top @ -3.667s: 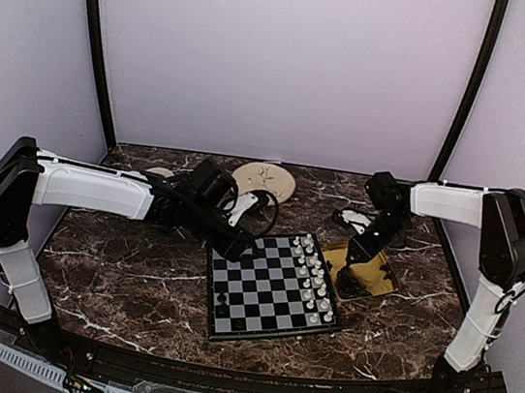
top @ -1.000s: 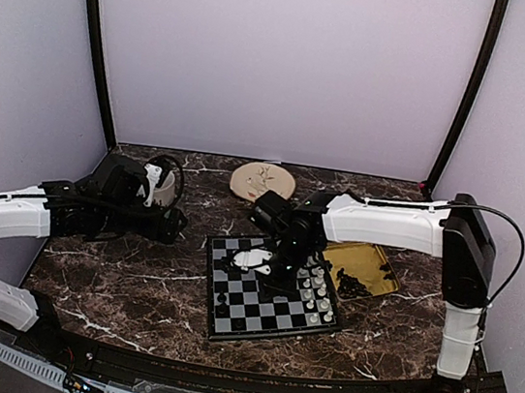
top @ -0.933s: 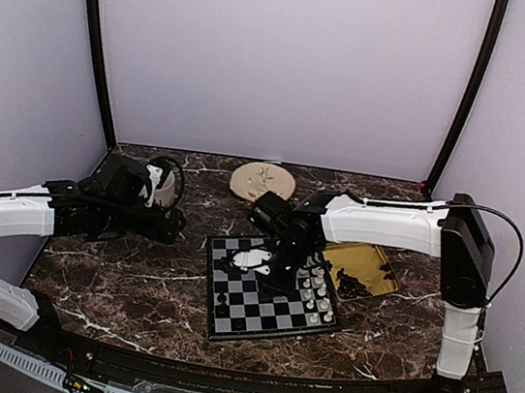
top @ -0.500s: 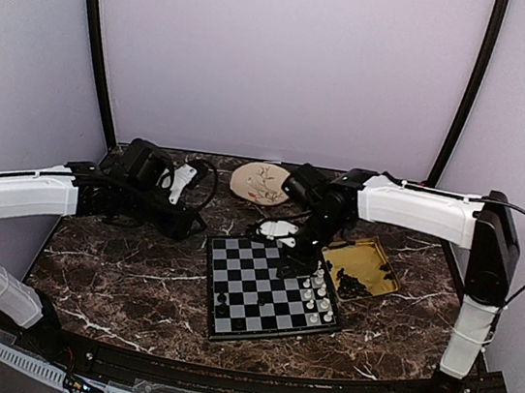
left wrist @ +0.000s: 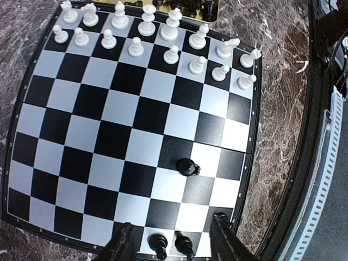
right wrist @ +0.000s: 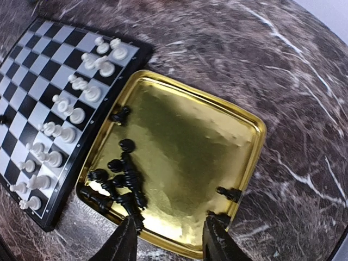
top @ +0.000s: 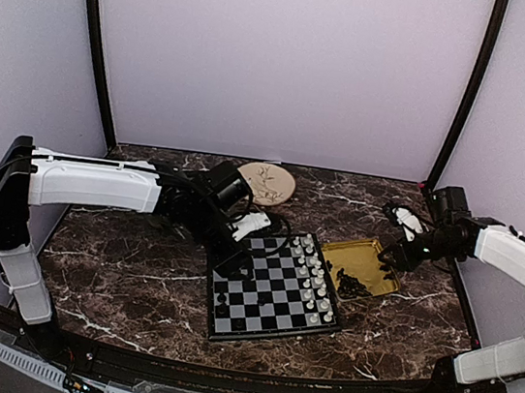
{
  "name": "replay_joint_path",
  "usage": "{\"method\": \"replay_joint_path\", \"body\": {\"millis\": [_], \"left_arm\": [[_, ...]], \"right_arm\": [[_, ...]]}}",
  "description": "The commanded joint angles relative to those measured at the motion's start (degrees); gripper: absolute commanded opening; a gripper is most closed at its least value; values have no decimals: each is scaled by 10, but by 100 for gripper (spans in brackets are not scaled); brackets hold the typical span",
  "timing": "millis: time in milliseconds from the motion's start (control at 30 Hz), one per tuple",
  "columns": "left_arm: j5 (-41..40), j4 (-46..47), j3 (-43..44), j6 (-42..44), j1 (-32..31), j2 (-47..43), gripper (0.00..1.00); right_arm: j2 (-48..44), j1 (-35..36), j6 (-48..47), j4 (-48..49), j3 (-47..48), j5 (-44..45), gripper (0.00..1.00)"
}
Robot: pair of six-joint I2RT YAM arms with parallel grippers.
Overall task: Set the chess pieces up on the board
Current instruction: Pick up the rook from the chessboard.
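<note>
Roughly mid-task. Board point(left wrist: 109, 136) sits at the middle of the worktop point(top: 124, 275), with the white pieces point(left wrist: 144, 32) filling the two rows along its right edge.

Only four black men are up, all at the board's near-left corner: a pair point(left wrist: 158, 242) on the edge row and lone black pieces point(left wrist: 187, 167) one and two rows in.

The rest of the chess pieces point(right wrist: 122, 182) lie heaped against the board-side edge of the yellow tray point(right wrist: 185, 141), just beside the board's right edge. Two strays lie at the tray's opposite edge.

Left gripper point(left wrist: 171, 246) hangs over the pair, fingers parted on either side of them and clamped on nothing. Right gripper point(right wrist: 168, 243) hovers above the tray, fingers spread and empty.

Step in hand, as I read it: ferrying black men from the tray to the left-edge rows.

Next move calls for:
- the right arm to drop onto one piece at the rim of the heap, not the tangle
- a narrow pinch
- the left fingers to lift straight up, or they could topple the pair
</note>
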Motion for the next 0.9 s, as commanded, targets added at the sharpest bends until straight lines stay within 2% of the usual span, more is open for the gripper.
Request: {"method": "replay_joint_path", "body": {"millis": [0,300,867], "left_arm": [[-5,-54,56,25,-25,41,48],[-38,-68,109,26,-47,110,43],[-22,-77,145,25,-58,172,41]], "right_arm": [[-72,-77,42,108,-42,-61,42],[-83,-101,25,126,-54,-44,42],[-55,-102,12,115,-44,-63,42]]}}
